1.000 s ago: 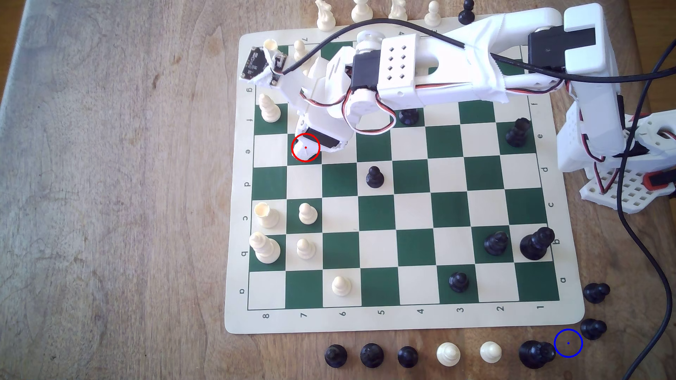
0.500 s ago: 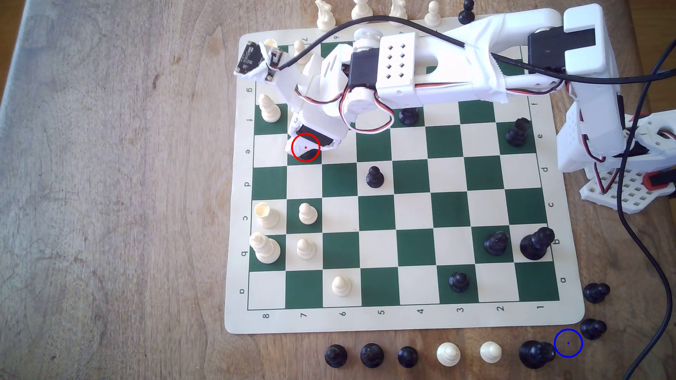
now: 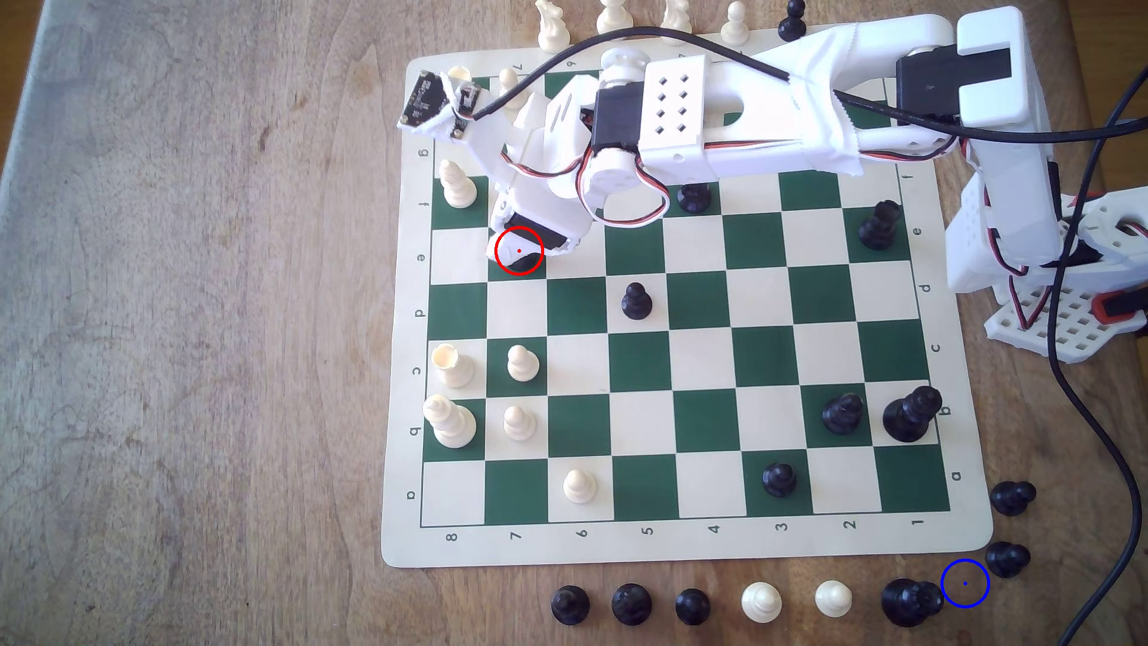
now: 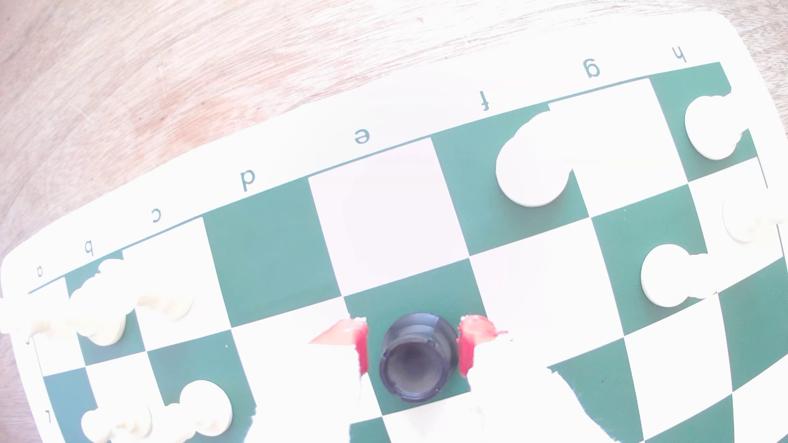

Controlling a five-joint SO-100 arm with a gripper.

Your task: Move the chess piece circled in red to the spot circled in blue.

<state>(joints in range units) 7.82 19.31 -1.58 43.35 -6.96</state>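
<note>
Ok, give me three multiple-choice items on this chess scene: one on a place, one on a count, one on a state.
1. The red-circled black piece between the fingers stands on:
A a green square; B a white square; C bare wood.

2. White pieces in the row beyond the board at the exterior view's lower edge:
A none; B two; C four.

3. The blue-circled spot is:
A covered by a pawn; B under the board; C bare wood.

Answers:
1 A, green shows around its base.
2 B, two white ones sit among four black pieces.
3 C, wood grain lies inside the ring.
</note>
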